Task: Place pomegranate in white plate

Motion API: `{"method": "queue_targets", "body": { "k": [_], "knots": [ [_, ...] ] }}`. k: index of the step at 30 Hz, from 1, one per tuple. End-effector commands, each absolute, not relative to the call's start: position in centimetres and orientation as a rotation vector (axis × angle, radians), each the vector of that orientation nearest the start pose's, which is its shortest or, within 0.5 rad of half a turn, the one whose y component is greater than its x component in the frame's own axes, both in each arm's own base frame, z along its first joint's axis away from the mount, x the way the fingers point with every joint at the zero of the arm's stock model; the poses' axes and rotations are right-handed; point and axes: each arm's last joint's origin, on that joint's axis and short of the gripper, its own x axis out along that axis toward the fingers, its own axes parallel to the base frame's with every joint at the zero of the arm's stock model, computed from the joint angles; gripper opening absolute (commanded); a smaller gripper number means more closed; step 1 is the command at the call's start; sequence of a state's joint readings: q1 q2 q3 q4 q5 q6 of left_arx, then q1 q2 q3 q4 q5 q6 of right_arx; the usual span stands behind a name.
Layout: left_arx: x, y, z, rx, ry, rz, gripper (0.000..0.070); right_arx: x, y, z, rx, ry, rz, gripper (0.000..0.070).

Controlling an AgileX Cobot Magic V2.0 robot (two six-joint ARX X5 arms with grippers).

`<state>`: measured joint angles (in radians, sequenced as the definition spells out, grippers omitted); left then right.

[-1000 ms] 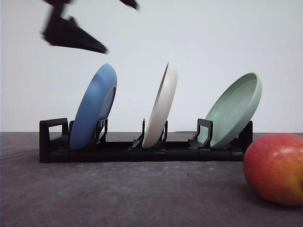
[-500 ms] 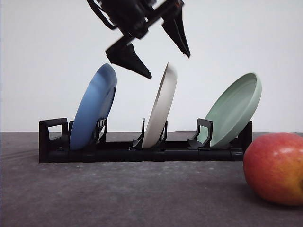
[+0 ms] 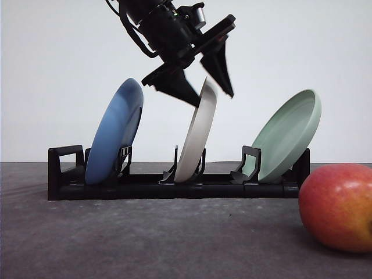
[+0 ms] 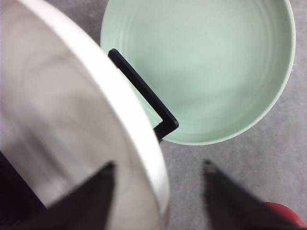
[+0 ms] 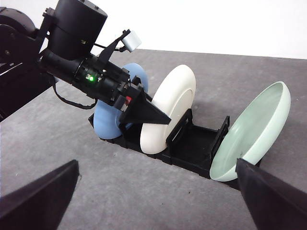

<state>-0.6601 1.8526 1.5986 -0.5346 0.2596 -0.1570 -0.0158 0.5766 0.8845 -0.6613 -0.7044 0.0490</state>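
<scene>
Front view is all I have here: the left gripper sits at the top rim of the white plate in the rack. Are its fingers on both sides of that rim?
Observer: Yes. In the left wrist view the white plate rim runs between the two fingers of the left gripper, jaws open, one on each face.
Operator: Where is the right gripper?
Observer: The right wrist view shows the right gripper open, held back from the rack and facing it.
Operator: Is the pale green plate empty?
Observer: Yes, the left wrist view looks into the pale green plate; its bowl is bare.
</scene>
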Motion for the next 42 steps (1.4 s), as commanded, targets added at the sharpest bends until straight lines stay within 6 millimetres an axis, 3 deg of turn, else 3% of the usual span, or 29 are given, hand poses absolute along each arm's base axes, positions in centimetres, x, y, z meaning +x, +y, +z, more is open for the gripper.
{"method": "queue_targets", "body": {
  "k": [1,3,11,19,25,30,37,42],
  "knots": [
    [32.3,-26.8,28.7,0.036,0.847,-0.825,0.0053,9.8,1.7,35.3,0.165,0.332,0.677,0.0667],
    [32.2,-26.8,28.7,0.036,0.848,-0.824,0.0007,9.8,1.7,35.3,0.165,0.332,0.677,0.0666],
    [32.0,-26.7,29.0,0.015,0.871,-0.814,0.0009,9.8,1.7,35.3,0.164,0.331,0.677,0.0667],
    [29.9,-26.1,32.5,0.018,0.805,-0.854,0.0008,9.8,1.7,35.3,0.161,0.33,0.677,0.0667],
    [25.7,-25.3,36.9,0.05,0.715,-0.936,0.0009,9.8,1.7,35.3,0.16,0.33,0.677,0.0666],
    [20.7,-24.2,39.6,0.117,0.734,-1.02,0.0009,9.8,1.7,35.3,0.161,0.33,0.677,0.0666],
    [13.8,-23.8,40.3,0.372,0.774,-0.965,0.0009,9.8,1.7,35.3,0.162,0.331,0.677,0.0667],
    [9.8,-24.7,38.5,0.577,0.757,-0.892,0.0009,9.8,1.7,35.3,0.162,0.331,0.677,0.0666]
  ]
}}
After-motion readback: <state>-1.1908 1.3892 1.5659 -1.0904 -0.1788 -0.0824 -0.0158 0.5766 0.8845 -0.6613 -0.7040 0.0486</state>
